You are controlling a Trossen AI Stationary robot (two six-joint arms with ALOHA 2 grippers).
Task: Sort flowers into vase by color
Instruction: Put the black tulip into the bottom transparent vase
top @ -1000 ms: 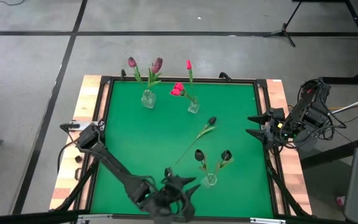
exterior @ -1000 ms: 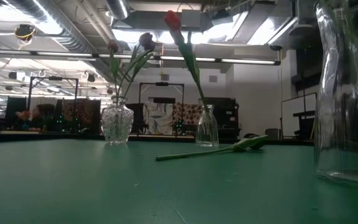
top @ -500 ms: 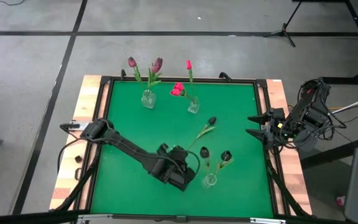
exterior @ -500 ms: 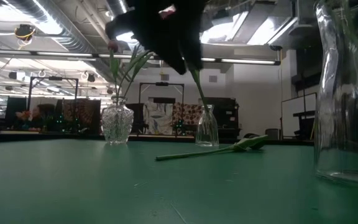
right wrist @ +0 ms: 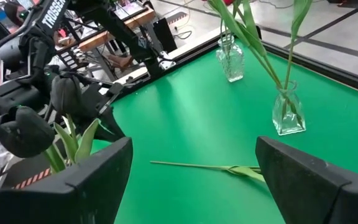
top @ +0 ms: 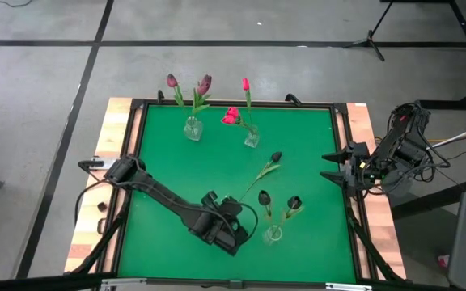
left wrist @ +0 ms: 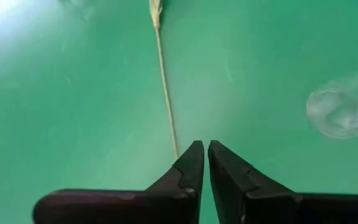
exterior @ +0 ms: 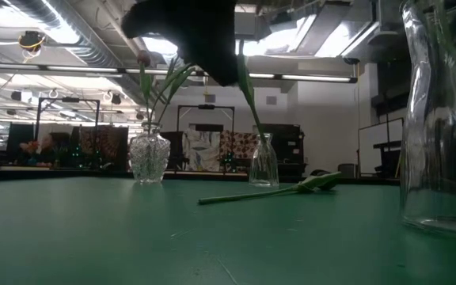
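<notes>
The loose flower [top: 259,178] lies flat mid-tabletop [top: 168,153], stem running diagonally, its cut end just ahead of the left end effector [left wrist: 203,151], whose fingers are nearly together and hold nothing. The right end effector [right wrist: 191,168] waits wide at the right edge; the left arm is judged nearer.

Two dusky purple flowers [top: 188,84] stand in a clear vase [top: 192,129] at the far side of the green desk [top: 168,174]. Bright pink flowers [top: 235,115] stand in a second vase [top: 252,140] beside it. Two near-black flowers [top: 277,202] stand in a nearer vase [top: 273,234]. One near-black flower [top: 264,171] lies flat mid-desk, apart from all three.
</notes>
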